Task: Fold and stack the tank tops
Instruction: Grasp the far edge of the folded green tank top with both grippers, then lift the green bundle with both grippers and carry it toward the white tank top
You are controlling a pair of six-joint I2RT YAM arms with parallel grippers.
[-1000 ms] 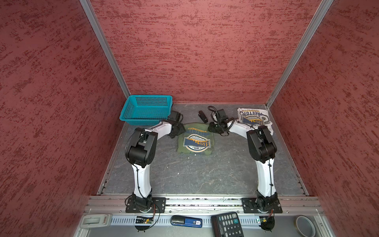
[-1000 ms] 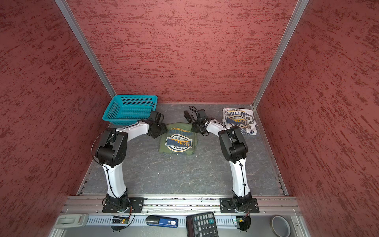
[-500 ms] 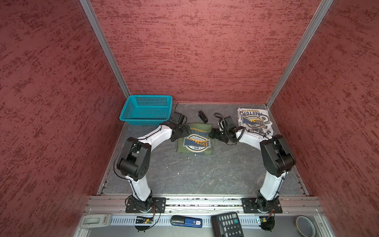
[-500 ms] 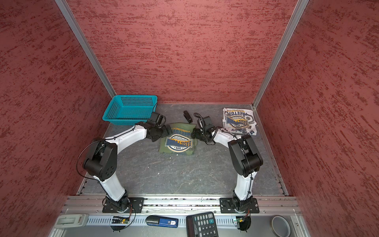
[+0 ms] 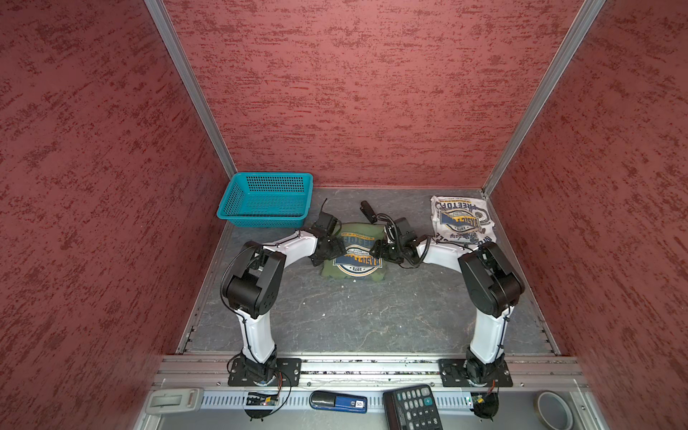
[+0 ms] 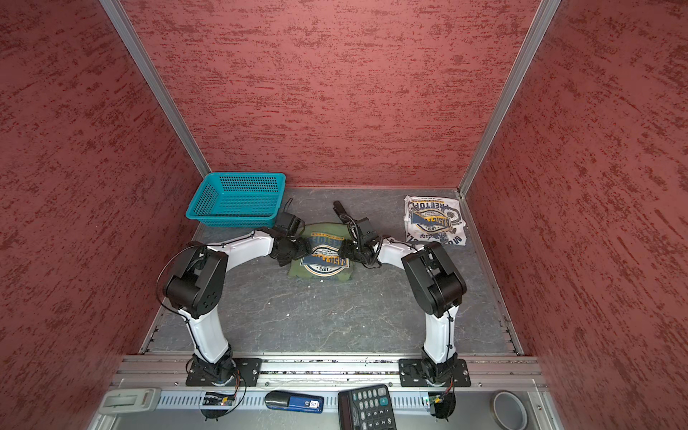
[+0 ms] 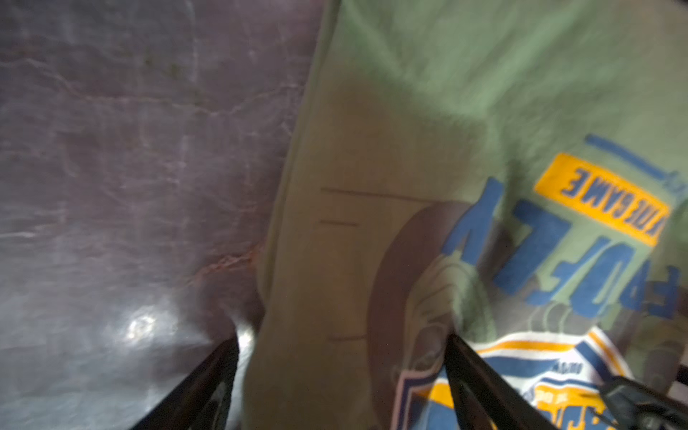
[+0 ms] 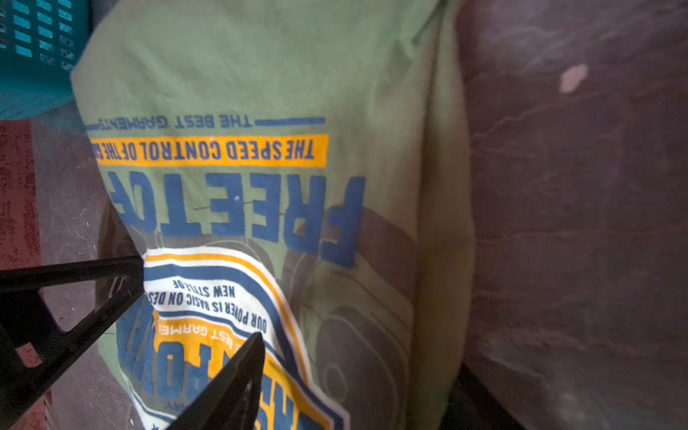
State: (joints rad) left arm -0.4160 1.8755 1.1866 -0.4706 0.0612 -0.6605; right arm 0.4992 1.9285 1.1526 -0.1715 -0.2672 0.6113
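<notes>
At centre of grey tabletop [image 5: 353,320], folded olive-green cloth tank top [image 5: 353,266] lying flat; white cloth tank top [image 5: 461,221] sitting at far right corner. Left gripper [image 7: 342,338], right gripper [image 8: 201,303] flanking olive one, jaws spread, gripping nothing — judging lift-to-stack coming: pinching all layers, raising both sides evenly.

The near half of the table [image 5: 353,320] lies bare for passing, while farther back the basket [image 5: 266,201] at left, the white top [image 5: 461,219] at right, and the left arm [image 5: 294,247] and right arm [image 5: 443,257] flanking the green top [image 5: 357,260] mid-table block the way.
</notes>
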